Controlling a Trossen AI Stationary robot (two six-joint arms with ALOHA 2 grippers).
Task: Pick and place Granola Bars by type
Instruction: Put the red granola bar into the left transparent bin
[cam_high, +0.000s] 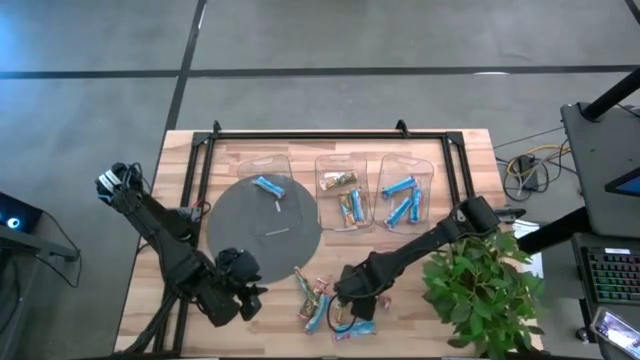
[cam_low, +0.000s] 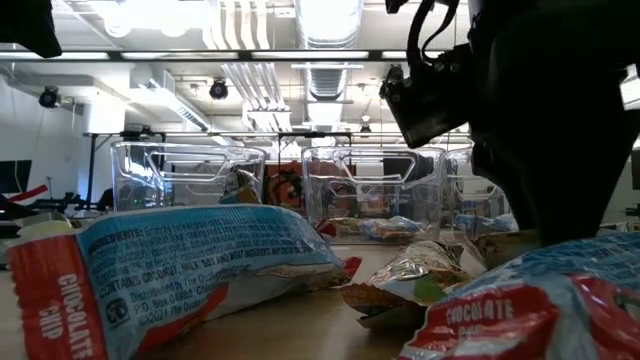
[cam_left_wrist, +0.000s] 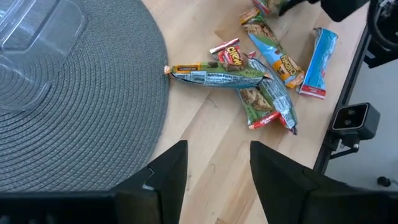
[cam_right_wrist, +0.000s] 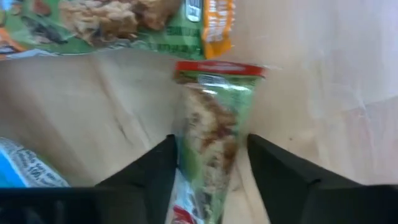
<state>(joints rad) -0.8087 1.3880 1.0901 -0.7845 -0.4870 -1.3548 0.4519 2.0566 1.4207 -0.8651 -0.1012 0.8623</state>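
one green bar (cam_right_wrist: 208, 134) sits between the right gripper (cam_right_wrist: 208, 180) fingers.

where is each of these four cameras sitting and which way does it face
High view: overhead, facing straight down on the wooden table; both arms show, with the left gripper and right gripper.
Low view: at tabletop height, facing level across granola bars to the clear bins; a dark arm descends at right.
Left wrist view: faces past its open fingers toward the grey mat.
Right wrist view: faces down past its fingers, which bracket a green bar.
Shared: the high and left wrist views both show the mat and bar pile.
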